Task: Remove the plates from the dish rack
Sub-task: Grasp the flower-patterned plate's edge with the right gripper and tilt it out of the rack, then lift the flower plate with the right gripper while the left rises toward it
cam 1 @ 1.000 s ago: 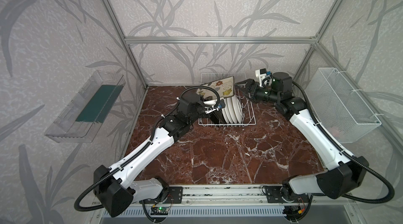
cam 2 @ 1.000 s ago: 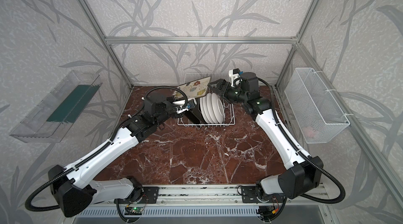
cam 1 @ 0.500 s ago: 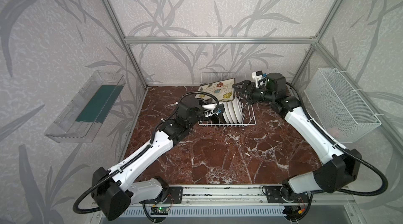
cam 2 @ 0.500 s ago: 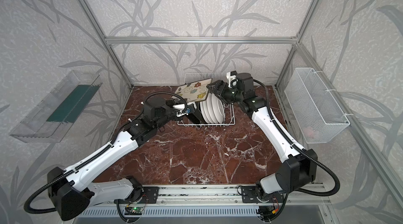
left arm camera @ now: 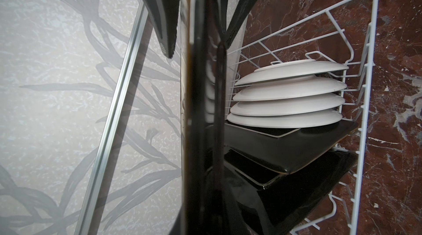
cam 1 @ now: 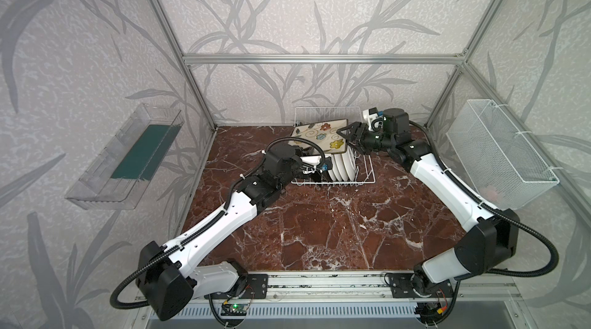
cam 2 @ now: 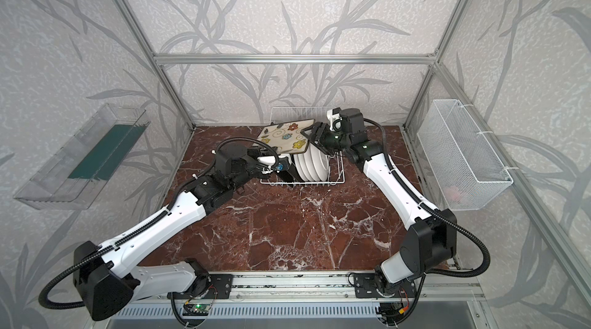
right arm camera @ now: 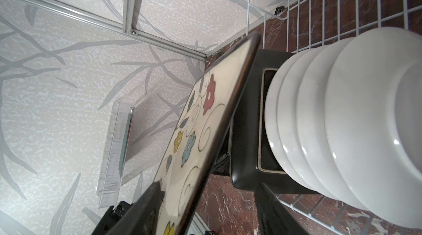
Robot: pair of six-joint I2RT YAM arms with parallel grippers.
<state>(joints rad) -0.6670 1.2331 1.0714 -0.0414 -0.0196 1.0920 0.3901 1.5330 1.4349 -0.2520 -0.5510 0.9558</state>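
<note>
The left gripper (left arm camera: pixel 201 39) clamps the flowered plate (cam 1: pixel 319 138) by its edge, tilted above the rack (cam 1: pixel 326 113), likely for a handover: the right gripper (cam 1: pixel 347 138) straddles its far edge, jaws apart. Other plates (cam 1: pixel 343 167) stand racked.

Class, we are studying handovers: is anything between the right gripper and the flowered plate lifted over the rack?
Nothing visible is. The right gripper straddles the edge of the flowered plate, jaws open on either side. The white plates stand lower, in the dish rack, out of that gap.
</note>
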